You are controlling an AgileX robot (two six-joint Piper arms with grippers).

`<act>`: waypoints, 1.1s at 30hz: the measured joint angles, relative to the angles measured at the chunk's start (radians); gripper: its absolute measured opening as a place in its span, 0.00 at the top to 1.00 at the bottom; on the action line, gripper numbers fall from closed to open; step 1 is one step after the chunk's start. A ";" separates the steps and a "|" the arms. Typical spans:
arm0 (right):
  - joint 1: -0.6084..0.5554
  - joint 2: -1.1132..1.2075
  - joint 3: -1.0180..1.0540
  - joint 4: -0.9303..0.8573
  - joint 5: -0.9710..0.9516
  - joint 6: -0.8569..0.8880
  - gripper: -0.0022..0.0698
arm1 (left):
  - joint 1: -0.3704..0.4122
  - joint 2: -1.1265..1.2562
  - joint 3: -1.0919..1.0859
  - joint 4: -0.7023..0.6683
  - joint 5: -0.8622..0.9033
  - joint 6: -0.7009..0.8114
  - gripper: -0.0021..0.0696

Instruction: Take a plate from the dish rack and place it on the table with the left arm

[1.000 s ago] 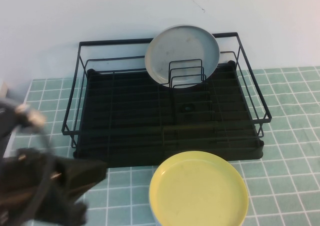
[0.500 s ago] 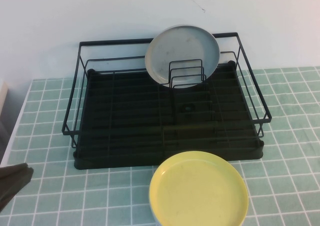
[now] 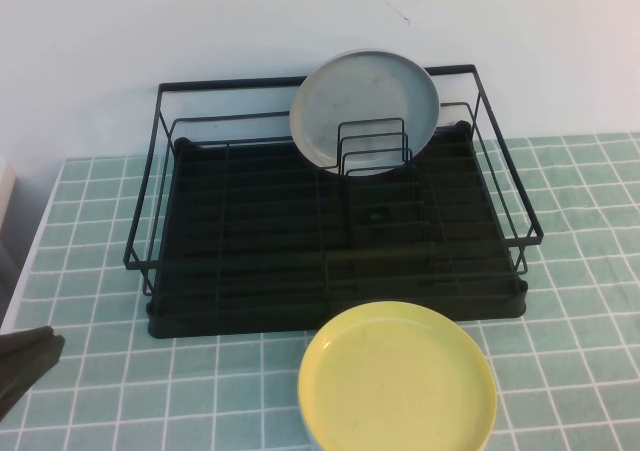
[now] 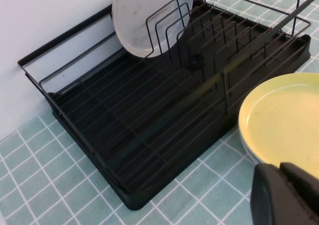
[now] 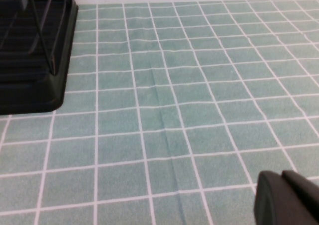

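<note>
The pale yellow plate (image 3: 398,379) (image 4: 289,117) lies flat on the table (image 3: 585,271) just in front of the dish rack (image 3: 250,241) (image 4: 149,115), resting on another plate whose pale blue edge shows beneath it. My left gripper (image 4: 280,169) is shut and empty, hovering high above the table to the left of the yellow plate. In the high view only a dark tip of the left arm (image 3: 22,363) shows at the lower left edge. My right gripper (image 5: 281,175) is shut with nothing in it, low over bare tiles to the right of the rack (image 5: 30,60).
A grey-white plate (image 3: 365,111) (image 4: 147,20) stands upright in the small wire holder at the back of the rack. The white wall runs behind the rack. Tiled surface lies to the left and right of the rack (image 5: 174,85).
The left arm, large at the lower left of the high view a second ago, has pulled back almost out of that view. Nothing has moved in the last half second.
</note>
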 joint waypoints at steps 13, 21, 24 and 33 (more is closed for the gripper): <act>0.000 0.000 0.000 0.000 0.000 0.000 0.97 | 0.000 -0.039 0.079 0.002 0.002 0.002 0.97; 0.000 0.000 0.000 0.000 0.000 0.000 0.97 | 0.085 -0.260 0.295 0.100 -0.231 0.040 0.97; 0.000 0.000 0.000 0.000 0.000 0.000 0.97 | 0.149 -0.351 0.393 0.110 -0.352 0.044 0.97; 0.000 0.000 0.000 0.000 0.000 0.000 0.97 | 0.298 -0.491 0.674 0.102 -0.447 -0.179 0.97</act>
